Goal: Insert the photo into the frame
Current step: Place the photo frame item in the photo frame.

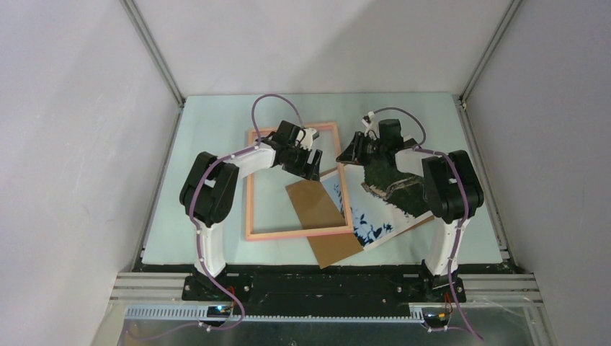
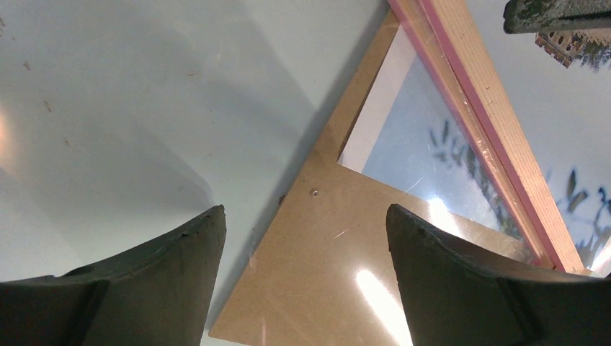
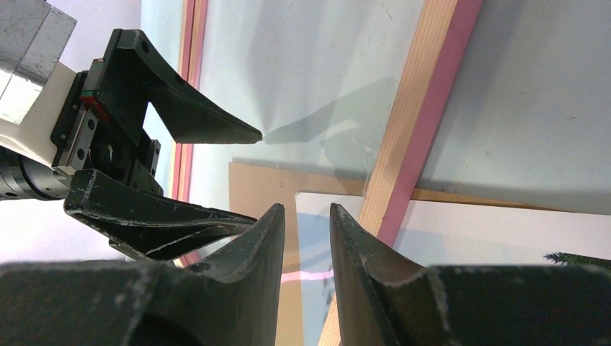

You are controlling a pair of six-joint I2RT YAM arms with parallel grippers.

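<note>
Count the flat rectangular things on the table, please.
3. The pink frame lies left of centre; the brown board crosses its near right corner; the photo lies right of it, partly hidden by the right arm.

Tilted photo (image 1: pixel 375 220) partly beneath salmon-pink frame (image 1: pixel 249 202)

We see a salmon-pink frame (image 1: pixel 295 233), its inner face pale, striped wood grain, against a mint-tinted worktop (image 1: pixel 216 130). The photo (image 1: pixel 371 220) is bordered in white, its sky pale blue and flecked with dark leaf silhouettes, its hill a near-black green. The backing board (image 1: pixel 317 205) is plain mid-brown. The left hand (image 2: pixel 302 216) and right hand (image 3: pixel 306 209) are scuffed black; the arms (image 1: pixel 252 160) are white and black, with purple cables (image 1: pixel 270 101).
</note>
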